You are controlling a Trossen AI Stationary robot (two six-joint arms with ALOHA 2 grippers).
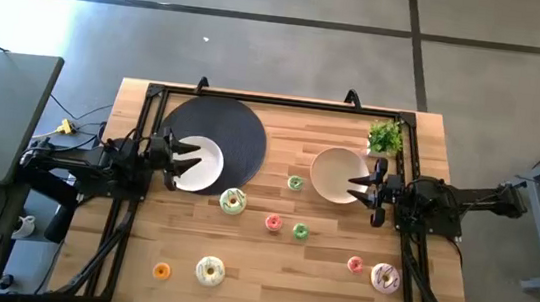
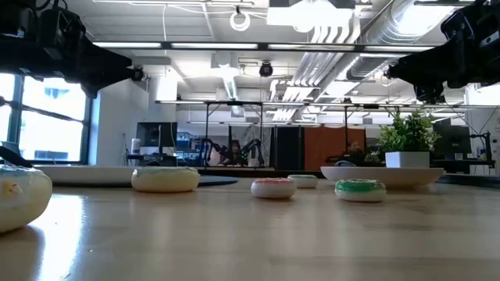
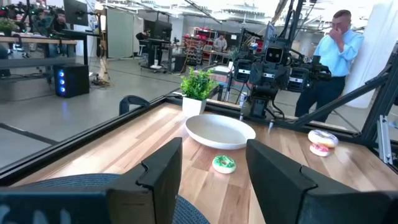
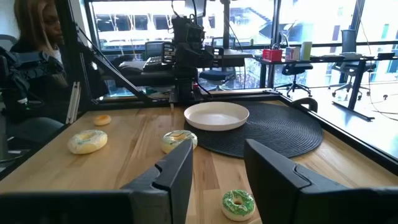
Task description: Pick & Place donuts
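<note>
Eight small toy ring donuts lie on the pale wooden plank desk (image 1: 267, 271), each with a hole in its middle. Three are larger and iced: a green-and-white iced donut (image 1: 232, 201) at centre-left, just below the mat; a cream-yellow iced donut (image 1: 210, 270) at the lower left; and a pink-and-white iced donut (image 1: 385, 278) at the lower right. Five are tinier: a small green donut (image 1: 295, 183) between the two plates, a small pink-red donut (image 1: 273, 224) and a second small green donut (image 1: 301, 232) near each other at centre, another small pink-red donut (image 1: 355, 266) just beside the pink-and-white one, and a small orange donut (image 1: 161, 271) at the lower left.

There are two plates: a round white plate (image 1: 202, 164) on the round dark woven mat (image 1: 232, 127) at upper left, and a round beige plate (image 1: 338, 173) at upper right, beside a green leafy plant sprig (image 1: 385, 136).

The left claw (image 1: 183, 160) hangs over the white plate, fingers part open and holding nothing. The right claw (image 1: 358, 187) hangs at the beige plate's right edge, likewise part open and empty.

A black metal frame (image 1: 285, 100) borders the desk, which stands on a grey floor. Behind is an open workshop with desks, monitors and windows; a person in a light blue shirt (image 3: 333, 50) stands beyond the desk.
</note>
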